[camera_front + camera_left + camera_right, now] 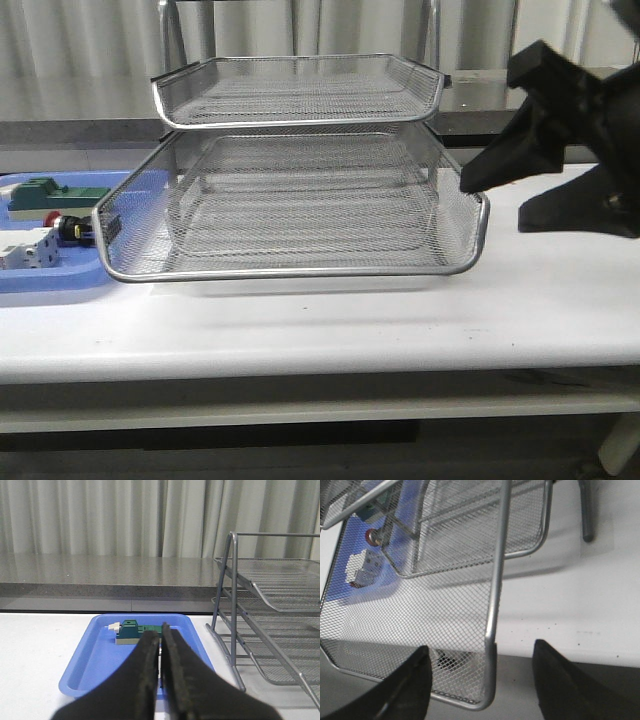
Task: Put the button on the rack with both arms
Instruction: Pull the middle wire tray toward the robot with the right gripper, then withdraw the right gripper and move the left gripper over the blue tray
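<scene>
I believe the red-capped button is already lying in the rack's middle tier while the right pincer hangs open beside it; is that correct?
Not quite: the front view shows the button in the blue tray, left of the rack. The right pincer is indeed open beside the rack.

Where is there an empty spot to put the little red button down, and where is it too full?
The rack's wire trays look bare: the top one and the wide one under it. The white table in front of the rack is bare too. The blue tray to the left is crowded with the button, a green block and a white block.
</scene>
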